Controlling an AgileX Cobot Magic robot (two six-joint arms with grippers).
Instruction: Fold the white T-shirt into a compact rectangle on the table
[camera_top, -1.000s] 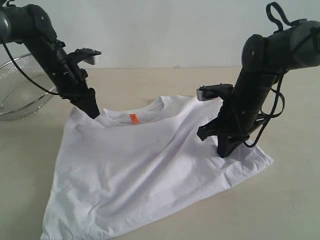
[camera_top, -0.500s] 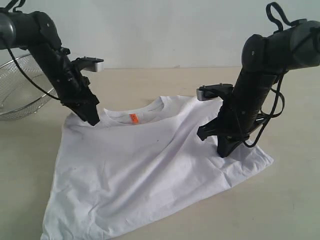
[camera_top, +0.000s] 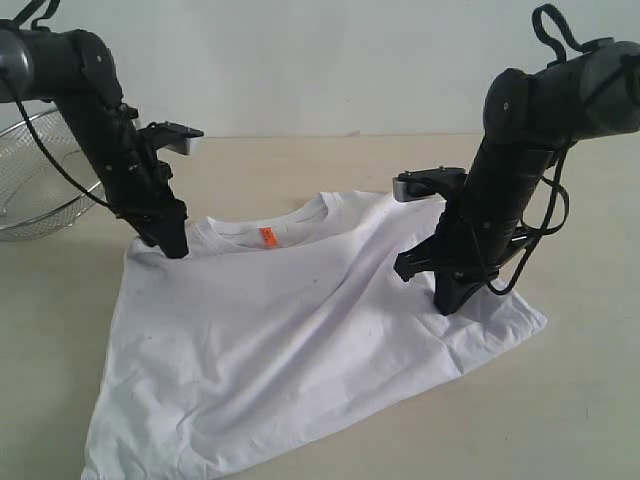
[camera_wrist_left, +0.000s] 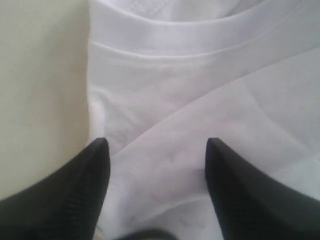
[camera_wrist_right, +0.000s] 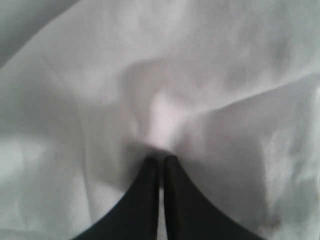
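White T-shirt (camera_top: 300, 330) lying on worktop (camera_top: 580, 400), left claw (camera_wrist_left: 156, 145) spread beside collar, right claw (camera_wrist_right: 161, 160) pinching its cloth

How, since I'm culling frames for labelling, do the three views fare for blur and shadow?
Exterior view: sharp, evenly lit, faint shadow on the shirt under the right gripper. Left wrist view: collar fairly crisp, the open left gripper blurred at its edges. Right wrist view: soft throughout, grey shadow on the cloth round the shut gripper.
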